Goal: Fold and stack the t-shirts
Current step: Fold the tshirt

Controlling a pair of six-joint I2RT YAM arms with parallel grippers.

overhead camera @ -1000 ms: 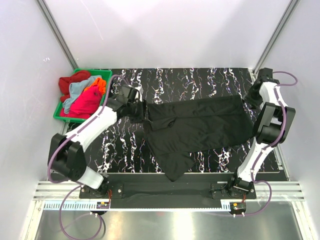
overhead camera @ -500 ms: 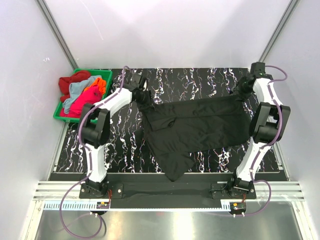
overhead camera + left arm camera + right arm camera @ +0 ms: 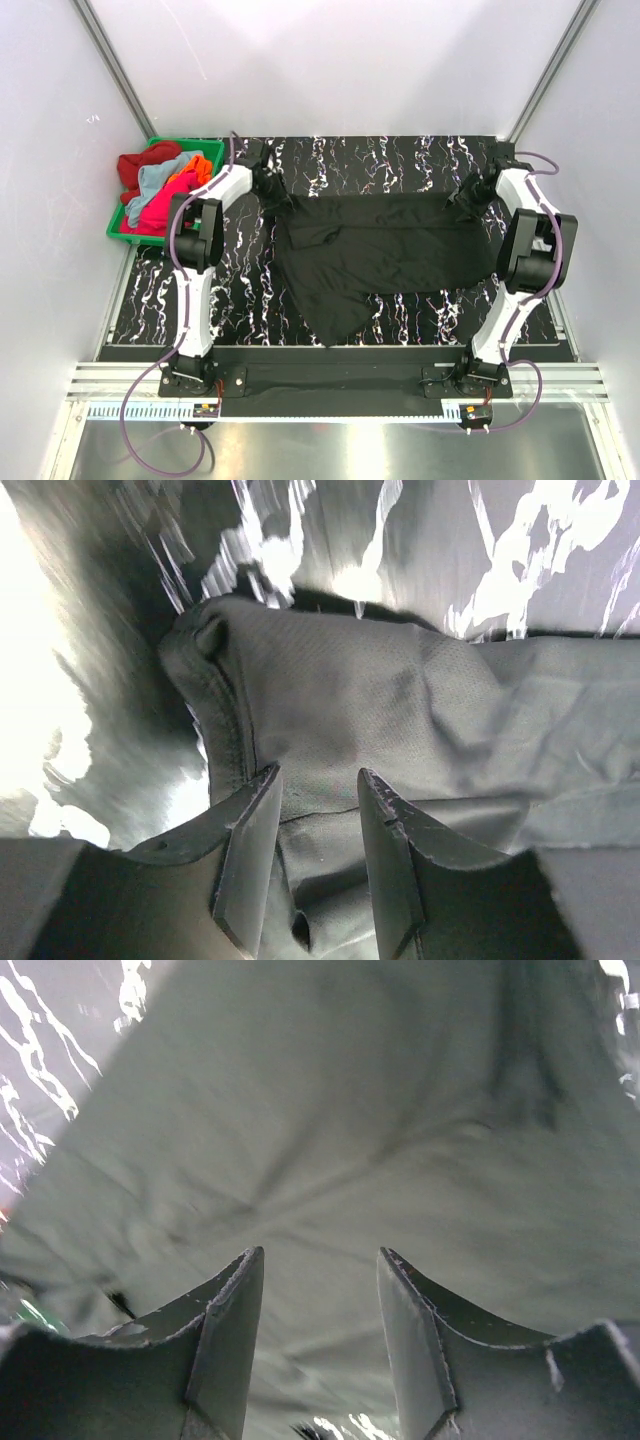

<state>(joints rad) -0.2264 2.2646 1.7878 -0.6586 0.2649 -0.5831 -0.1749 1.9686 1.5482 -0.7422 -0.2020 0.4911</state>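
A black marbled table (image 3: 400,160) filled the overhead view. The black t-shirt (image 3: 380,250) lay spread across its middle, with the left gripper (image 3: 270,188) at its far left corner and the right gripper (image 3: 466,198) at its far right. Other t-shirts (image 3: 165,195) sat heaped in a green bin (image 3: 190,144). In each wrist view, the jaws were open over black cloth.

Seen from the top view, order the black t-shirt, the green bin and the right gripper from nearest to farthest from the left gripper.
1. black t-shirt, touching its fingers.
2. green bin, to the left.
3. right gripper, far right side.
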